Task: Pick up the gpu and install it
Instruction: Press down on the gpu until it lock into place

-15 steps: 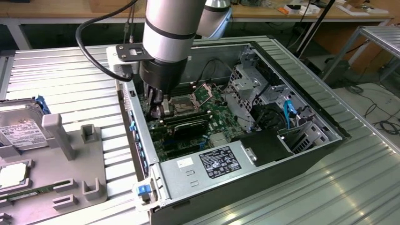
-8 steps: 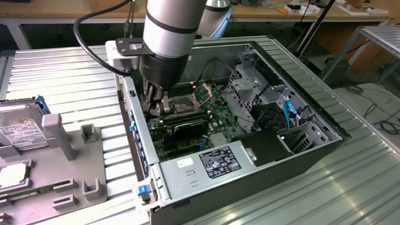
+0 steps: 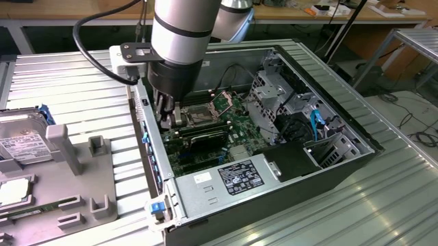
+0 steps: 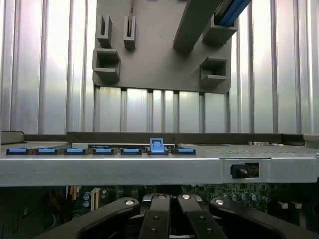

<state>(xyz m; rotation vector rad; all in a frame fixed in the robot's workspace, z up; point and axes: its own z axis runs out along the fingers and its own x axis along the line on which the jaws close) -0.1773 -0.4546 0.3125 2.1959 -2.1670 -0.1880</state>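
Ribbed metal tabletop [image 3: 383,200] stretched under everything, with a wooden bench [image 3: 82,13] along the back of the room. On the tabletop lay an open computer case [image 3: 342,159], its side panel off and the motherboard [image 3: 236,128] facing up. At the end nearer the camera sat the power supply [image 3: 229,179] with its printed label, and a blue cable [image 3: 316,123] curled in the drive bay toward the exterior view's right.

I had reached down into the case close to its rear wall. My gripper [image 3: 166,120] hung just over the board beside the CPU socket [image 3: 198,114]. In the wrist view my gripper [image 4: 169,219] showed its fingers [image 4: 154,221] pressed together, fully closed, and I could not make out anything caught between them. Beyond them ran the case's rear wall, with a row of blue slot clips [image 4: 157,146] on its edge.

The gpu [image 3: 202,138] sat inside the case as a dark card lying across the motherboard, just past the socket and right beside my fingertips. Whether I was touching it I could not tell.

Toward the exterior view's left a grey parts fixture [image 3: 82,169] rested on the tabletop, with a silver hard drive [image 3: 20,143] standing in it, well apart from me.
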